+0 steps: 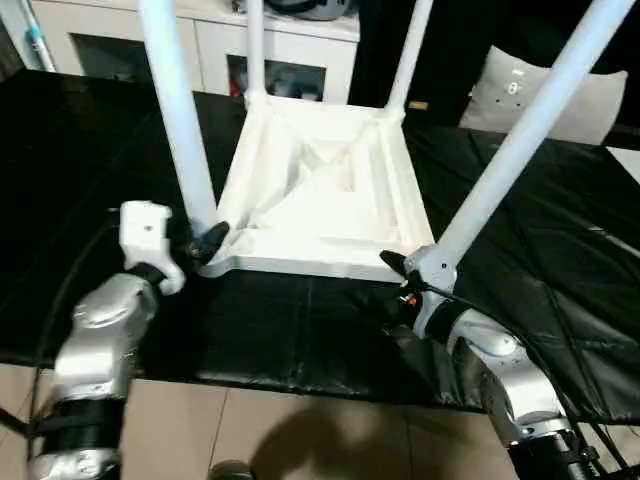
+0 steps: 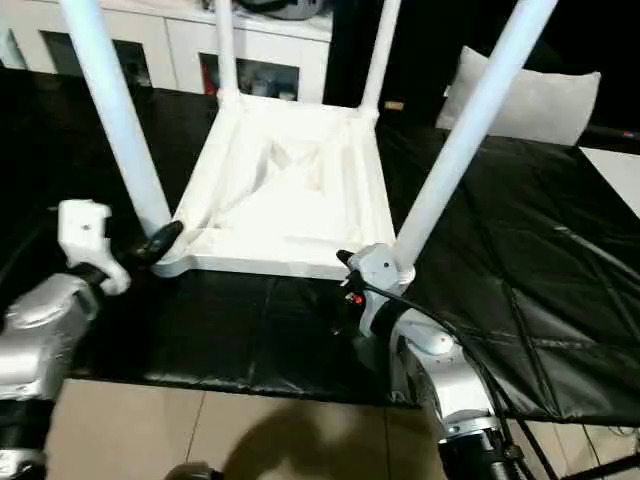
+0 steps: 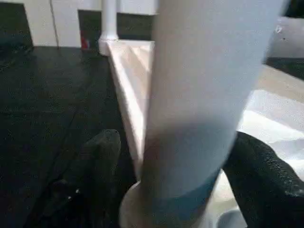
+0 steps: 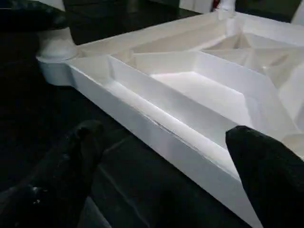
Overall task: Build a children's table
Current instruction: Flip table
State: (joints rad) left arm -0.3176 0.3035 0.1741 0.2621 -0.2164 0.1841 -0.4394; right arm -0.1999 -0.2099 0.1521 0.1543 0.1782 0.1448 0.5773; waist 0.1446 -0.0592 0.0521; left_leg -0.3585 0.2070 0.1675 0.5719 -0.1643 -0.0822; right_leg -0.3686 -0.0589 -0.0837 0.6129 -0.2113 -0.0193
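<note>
The children's table lies upside down on a black mat, its ribbed white top (image 1: 320, 180) facing up. All of its legs stand upright in the corner sockets: near-left leg (image 1: 180, 120), near-right leg (image 1: 520, 140) and two far legs (image 1: 254, 50). My left gripper (image 1: 207, 243) is at the base of the near-left leg. In the left wrist view its fingers (image 3: 102, 156) flank the leg (image 3: 199, 95), with a gap on one side. My right gripper (image 4: 166, 130) is open at the near-right corner, its fingers (image 4: 266, 166) straddling the top's near rim (image 4: 156, 133) without gripping it.
The black mat (image 1: 300, 330) ends just in front of my forearms, with tan floor (image 1: 250, 430) below. A white cabinet with glass doors (image 1: 290, 55) stands behind the table. A pale cushion (image 1: 560, 95) lies at the back right.
</note>
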